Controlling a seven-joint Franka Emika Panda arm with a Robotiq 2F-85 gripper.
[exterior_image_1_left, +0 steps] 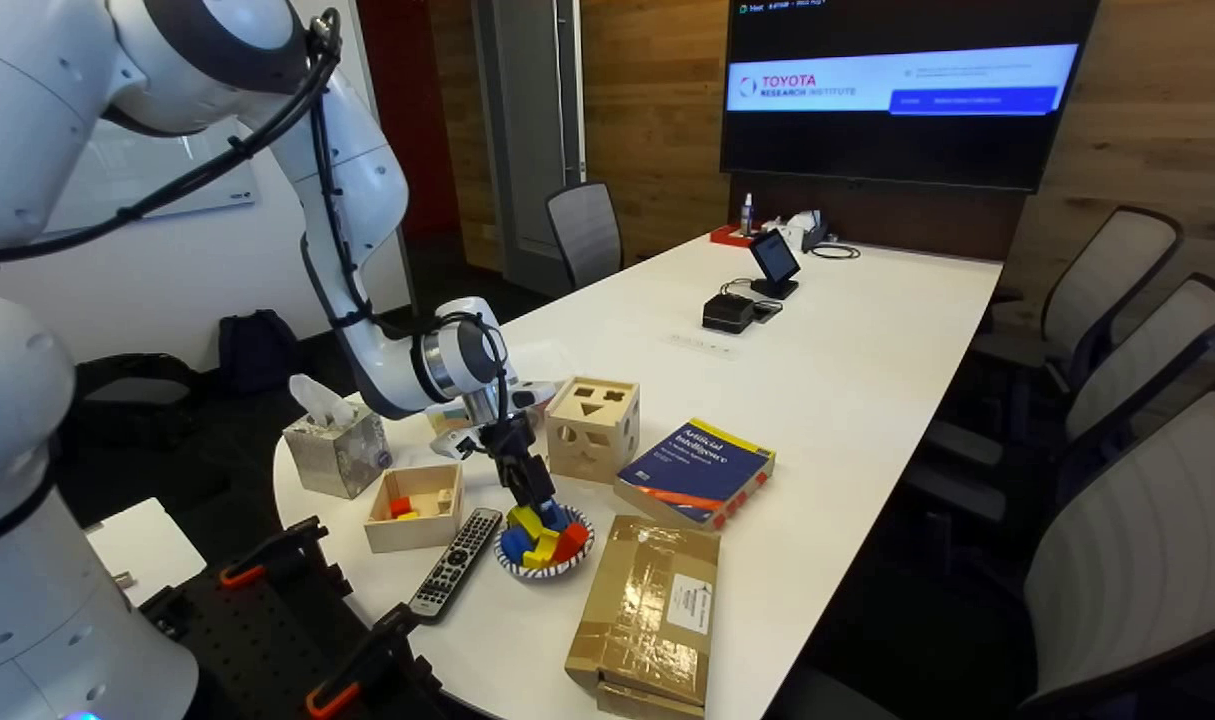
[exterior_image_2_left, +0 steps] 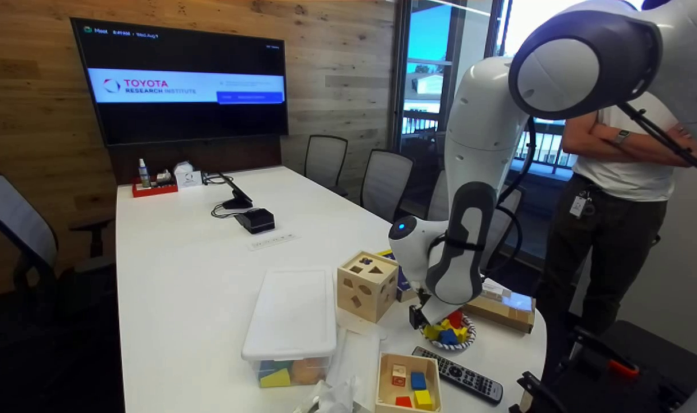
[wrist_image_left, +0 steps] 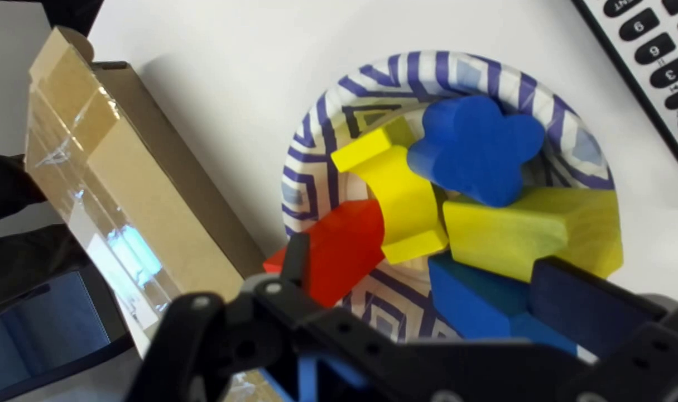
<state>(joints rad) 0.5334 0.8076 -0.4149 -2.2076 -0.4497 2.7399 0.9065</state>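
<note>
A round bowl (wrist_image_left: 311,145) with blue and white stripes holds painted blocks and stands on the white table. In the wrist view it contains a blue flower-shaped block (wrist_image_left: 481,145), a yellow arch-like block (wrist_image_left: 408,195), a red block (wrist_image_left: 347,245), a thick yellow block (wrist_image_left: 500,237) and a blue block (wrist_image_left: 472,298). My gripper (wrist_image_left: 439,279) is open just over the bowl, its jaws wide apart and nothing gripped. One finger overlaps the red block; the opposite one overlaps the yellow and blue blocks. Whether either touches them I cannot tell. Both exterior views show the gripper tilted down to the bowl.
Beside the bowl lie a remote (exterior_image_1_left: 457,563) and a taped cardboard box (exterior_image_1_left: 647,610). Around them stand a wooden tray (exterior_image_1_left: 412,532) with small blocks, a shape-sorter cube (exterior_image_1_left: 592,430), a thick book (exterior_image_1_left: 695,470), a tissue box (exterior_image_1_left: 337,455) and a lidded plastic bin (exterior_image_2_left: 294,312).
</note>
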